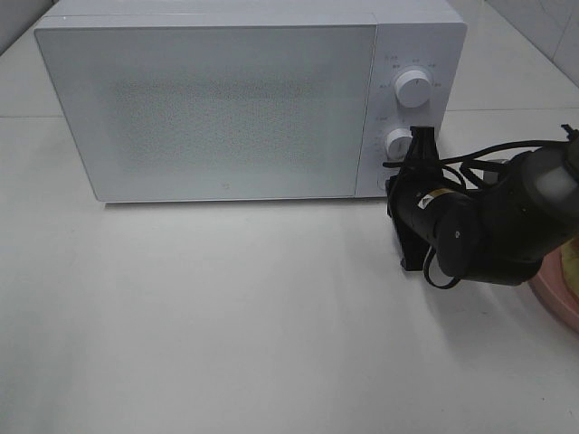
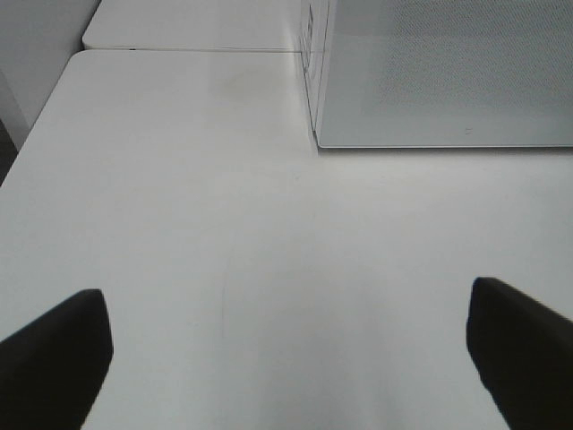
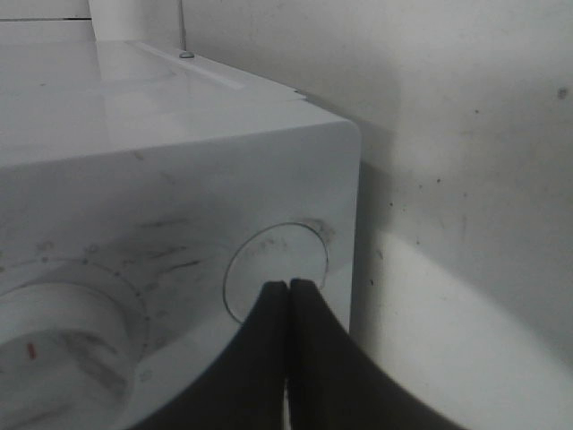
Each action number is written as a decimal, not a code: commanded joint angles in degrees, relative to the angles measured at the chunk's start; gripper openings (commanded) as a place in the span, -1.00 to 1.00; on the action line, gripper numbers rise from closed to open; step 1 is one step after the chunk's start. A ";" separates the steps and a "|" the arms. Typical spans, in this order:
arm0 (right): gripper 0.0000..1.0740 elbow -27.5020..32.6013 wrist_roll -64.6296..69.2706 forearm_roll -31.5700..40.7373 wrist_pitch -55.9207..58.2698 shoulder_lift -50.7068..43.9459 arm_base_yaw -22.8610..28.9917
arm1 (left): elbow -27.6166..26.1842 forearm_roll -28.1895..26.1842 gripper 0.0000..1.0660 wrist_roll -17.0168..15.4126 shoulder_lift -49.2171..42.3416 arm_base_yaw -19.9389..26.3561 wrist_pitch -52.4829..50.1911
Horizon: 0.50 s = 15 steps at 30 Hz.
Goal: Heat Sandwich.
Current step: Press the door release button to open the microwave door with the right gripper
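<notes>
**Right end effector on the door release; sandwich behind it to the right.**
Your right end effector (image 3: 288, 288) has its fingers pressed together, tips on the round button (image 3: 269, 255) at the lower corner of the microwave (image 1: 217, 99), whose door is shut. The sandwich (image 1: 573, 261) shows only as a tan sliver on the pink plate (image 1: 554, 294), at the table (image 1: 226, 316) edge behind the right arm; its long axis cannot be read. The left end effector (image 2: 286, 300) hangs spread apart and empty on the far side, so the right arm is nearer.
</notes>
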 commanded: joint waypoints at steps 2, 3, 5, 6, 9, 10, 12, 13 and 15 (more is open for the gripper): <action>-0.95 -1.72 -1.49 0.11 0.34 0.86 -0.29 | 0.11 -0.06 0.95 0.00 -1.66 0.17 -0.23; -0.95 -2.06 -1.55 0.11 0.23 1.03 -0.29 | 0.11 -0.06 0.95 0.00 -1.66 0.17 -0.23; -0.95 -2.81 -1.83 0.17 0.11 1.43 -0.29 | 0.11 -0.06 0.95 0.00 -1.66 0.17 -0.23; -0.95 -2.81 -1.83 0.17 0.11 1.43 -0.29 | 0.11 -0.06 0.95 0.00 -1.66 0.17 -0.23; -0.95 -4.64 -2.35 0.86 0.00 2.69 -0.29 | 0.11 -0.06 0.95 0.00 -1.66 0.17 -0.23; -0.95 -5.33 -2.35 1.83 -0.29 3.38 -0.29 | 0.11 -0.06 0.95 0.00 -1.66 0.17 -0.23; -0.95 -5.50 -2.46 2.46 -0.69 3.61 -0.34 | 0.11 -0.06 0.95 0.00 -1.66 0.17 -0.23; -0.95 -5.79 -2.52 2.92 -1.09 3.78 -0.74 | 0.11 -0.06 0.95 0.00 -1.66 0.17 -0.23; -0.95 -5.90 -2.58 2.92 -1.43 3.90 -0.92 | 0.11 -0.06 0.95 0.00 -1.66 0.17 -0.23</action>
